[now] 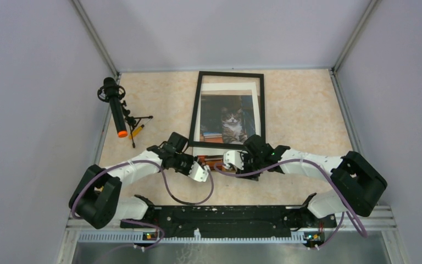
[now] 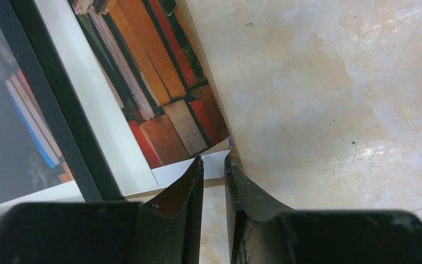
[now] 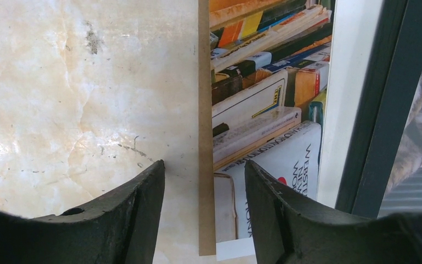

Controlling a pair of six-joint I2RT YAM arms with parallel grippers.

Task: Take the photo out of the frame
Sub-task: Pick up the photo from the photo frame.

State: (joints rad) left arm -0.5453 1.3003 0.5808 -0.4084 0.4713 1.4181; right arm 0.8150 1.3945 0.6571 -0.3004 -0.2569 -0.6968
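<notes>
**Photo pokes out of the frame's near end, with a gripper on each side**

The worktop point(image 1: 307, 110) is flat and smooth. It is pale, like stone, with cloudy marks. Plain grey walls point(image 1: 33, 110) stand on the left, the right and the far side.

The frame point(image 1: 231, 72) is a big, long rectangle with a thin black border. It lies flat in the middle of the worktop, toward the far side. The photo point(image 1: 231, 118) is shiny paper. It shows a grey-and-white cat and stacks of bright books. Its near end sticks out past the frame's near edge onto the worktop. A thin brown board point(image 3: 204, 110) shows as a straight strip along one edge of the photo.

There is wide, bare worktop to the right of the frame. A black telescope point(image 1: 116, 107) with an orange tip sits on a small stand point(image 1: 137, 122) to the left, well apart from the frame.

Two white arms point(image 1: 137, 165) reach in from the near side. They come close together at the frame's near edge.

The right gripper point(image 3: 204, 165) is about half open. One curved black finger is over bare worktop and the other is over the books in the photo, with the brown strip between them.

The left gripper point(image 2: 214, 162) is nearly closed, with only a thin gap. The white corner of the photo lies right at that gap. I cannot tell if it is being squeezed.
</notes>
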